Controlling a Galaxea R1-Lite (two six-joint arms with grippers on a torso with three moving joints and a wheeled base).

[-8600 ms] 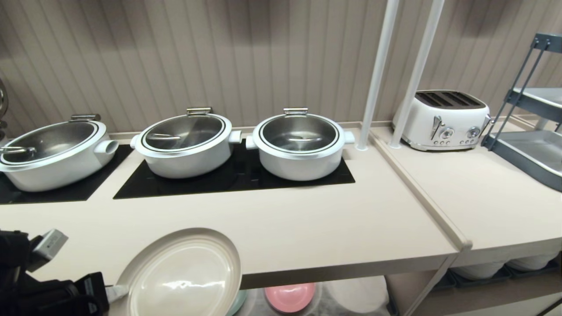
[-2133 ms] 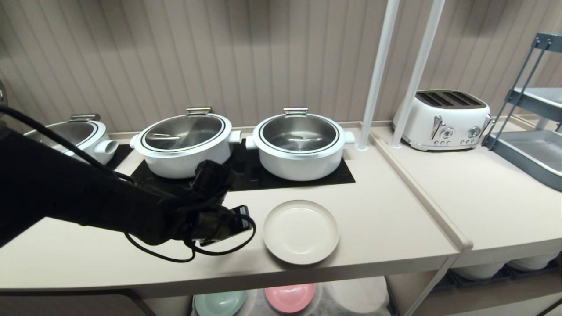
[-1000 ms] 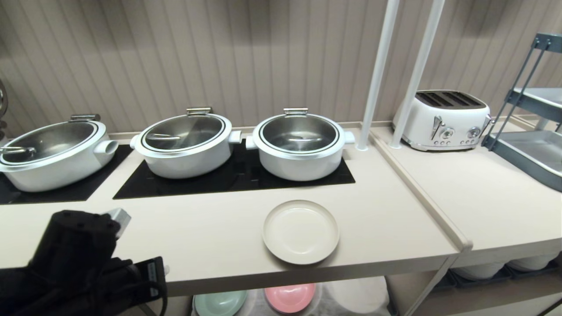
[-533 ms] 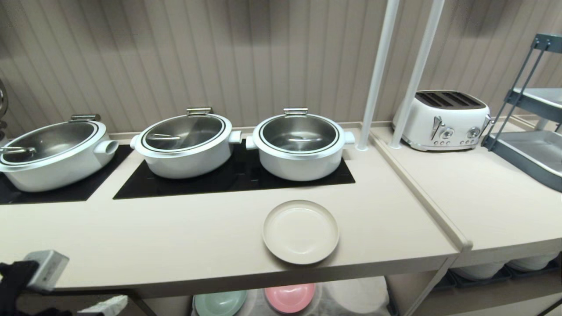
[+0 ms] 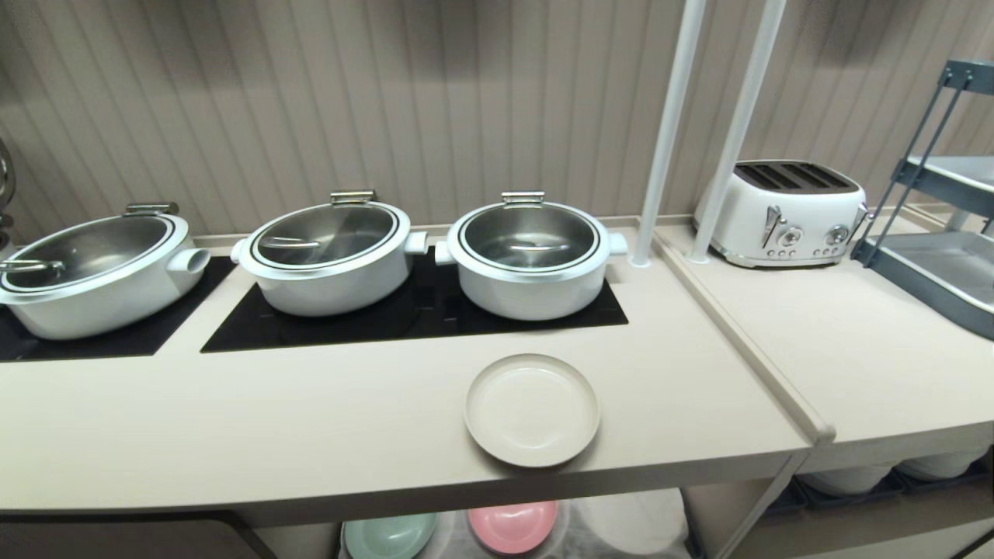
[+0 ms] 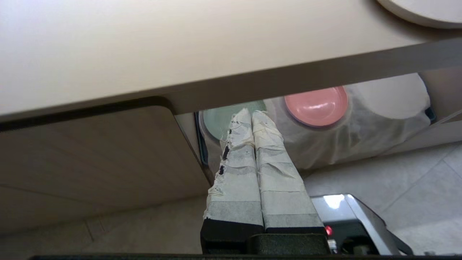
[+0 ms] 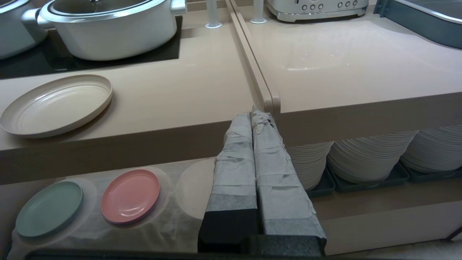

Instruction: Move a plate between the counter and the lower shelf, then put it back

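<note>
The cream-beige plate (image 5: 533, 410) (image 7: 57, 104) lies flat on the counter (image 5: 311, 419) near its front edge, below the right-hand white pot; just its rim (image 6: 422, 11) shows in the left wrist view. Nothing touches it. Under the counter, the lower shelf (image 7: 86, 224) is draped in white gauzy cloth. My left gripper (image 6: 251, 112) hangs shut and empty below the counter's front edge, out of the head view. My right gripper (image 7: 255, 115) is shut and empty too, low in front of the join between the two worktops.
Three white lidded pots (image 5: 530, 256) stand on black hob panels. A mint-green plate (image 5: 388, 536) and a pink plate (image 5: 512, 526) lie on the shelf cloth. A white toaster (image 5: 780, 212), two white poles and a grey tray rack (image 5: 943, 256) are at right. White plate stacks (image 7: 375, 155) fill the neighbouring bay.
My left arm has drawn back from beside the plate, moved past the counter's front edge and left the head view. The plate stays where it was set down.
</note>
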